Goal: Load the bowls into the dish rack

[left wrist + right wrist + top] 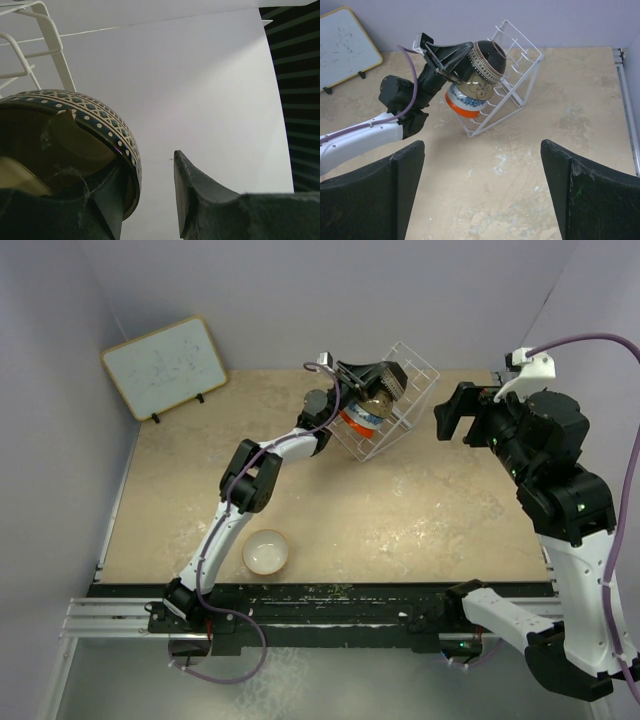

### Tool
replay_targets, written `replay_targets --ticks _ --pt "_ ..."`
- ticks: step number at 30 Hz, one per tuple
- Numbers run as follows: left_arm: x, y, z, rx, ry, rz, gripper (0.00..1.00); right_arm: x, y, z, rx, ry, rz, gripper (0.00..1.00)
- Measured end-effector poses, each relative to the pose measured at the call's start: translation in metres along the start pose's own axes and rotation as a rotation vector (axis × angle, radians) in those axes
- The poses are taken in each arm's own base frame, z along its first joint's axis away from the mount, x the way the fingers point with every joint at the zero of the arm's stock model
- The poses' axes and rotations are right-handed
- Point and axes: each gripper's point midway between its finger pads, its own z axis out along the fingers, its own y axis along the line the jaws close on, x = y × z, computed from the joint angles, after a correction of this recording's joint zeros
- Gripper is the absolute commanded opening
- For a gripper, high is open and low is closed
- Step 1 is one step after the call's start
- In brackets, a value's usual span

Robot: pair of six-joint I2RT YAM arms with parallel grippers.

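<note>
Currently, by item, hazards noted against each.

- Left pincer [150, 166]: jaws apart and straddling the wall of the brown bowl [490, 57]. One finger is inside the tan interior. The other is outside, with a clear gap to the patterned rim band. Nothing is clamped.
- Brown bowl: tipped on edge, high against the upper wires of the dish rack [515, 82]. Whether it sits fully between wires cannot be told. Likely hazard: if the inner finger catches the wall as it backs out, the bowl could be pulled off the wires and drop onto the tabletop [545, 115].
- Orange bowl [456, 109] and blue-patterned bowl [470, 101]: lodged together low in the rack, under the brown bowl, with a tan flower-patterned bowl between. A falling bowl would probably strike them and could jolt both loose.
- Dish rack: thin white wire, leaning in a V near the far edge. It looks light, so a sideways nudge from the pincer may slide or tip it with its load.
- Cream-white bowl [266, 552]: upright on the tabletop, not loaded, just beside the lower link of the left arm [215, 530]. A wide swing of that link could knock it toward the near edge.
- Right pincer [452, 412]: jaws wide apart and empty, raised near the rack's right side. Both arms working at the rack together would risk a collision.
- Glossy black bowl: not made out in any view.
</note>
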Motion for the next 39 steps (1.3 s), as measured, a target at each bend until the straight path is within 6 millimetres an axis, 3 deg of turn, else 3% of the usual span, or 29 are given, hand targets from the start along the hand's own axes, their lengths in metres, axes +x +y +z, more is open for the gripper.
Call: replay_targets --ticks 16,22,39 --pt "-0.005 -0.004 -0.004 -0.052 0.005 -0.006 0.57 -0.002 0.001 0.001 -0.002 -0.009 0.002 1.00" --pt "-0.004 -0.002 -0.006 -0.135 0.045 -0.014 0.73 -0.001 0.001 0.002 -0.003 -0.008 0.002 1.00" --pt "-0.004 0.006 -0.025 -0.271 0.118 0.031 0.81 0.000 0.007 0.007 -0.030 -0.012 0.007 1.00"
